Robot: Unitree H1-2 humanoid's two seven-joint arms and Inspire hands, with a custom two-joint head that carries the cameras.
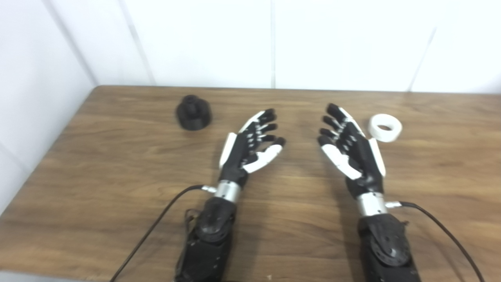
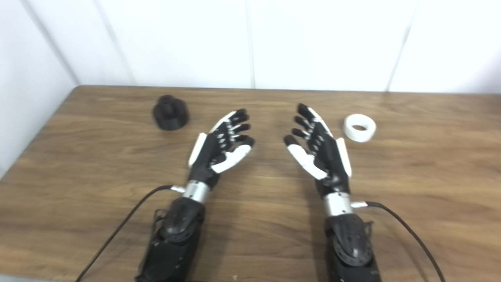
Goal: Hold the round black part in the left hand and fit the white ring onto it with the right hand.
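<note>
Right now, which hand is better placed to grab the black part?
Left. The left hand is open and nearer the black part; the right hand sits by the ring.

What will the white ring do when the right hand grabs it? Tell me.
The white ring lies flat, hole up, so it probably won't roll unless tipped on edge. It looks stiff and thick-walled, likely keeping its shape when pinched. Its smooth surface may slip between the fingers of the open right hand.
</note>
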